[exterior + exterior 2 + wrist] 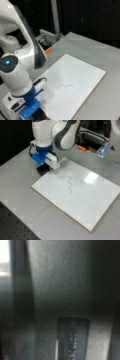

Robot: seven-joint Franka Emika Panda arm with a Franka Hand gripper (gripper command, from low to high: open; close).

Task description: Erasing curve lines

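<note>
In a front view the curve lines (61,86) sit unerased mid-board on the white board (82,75); your gripper (37,110) is at the board's lower-left edge.

In a front view the gripper (44,168) hovers by the board's top-left corner, apart from the squiggle (70,185).

Wrist view: dark blur only; the jaws' state cannot be told.

Judgement: keep contact flat and cover the whole squiggle.
</note>
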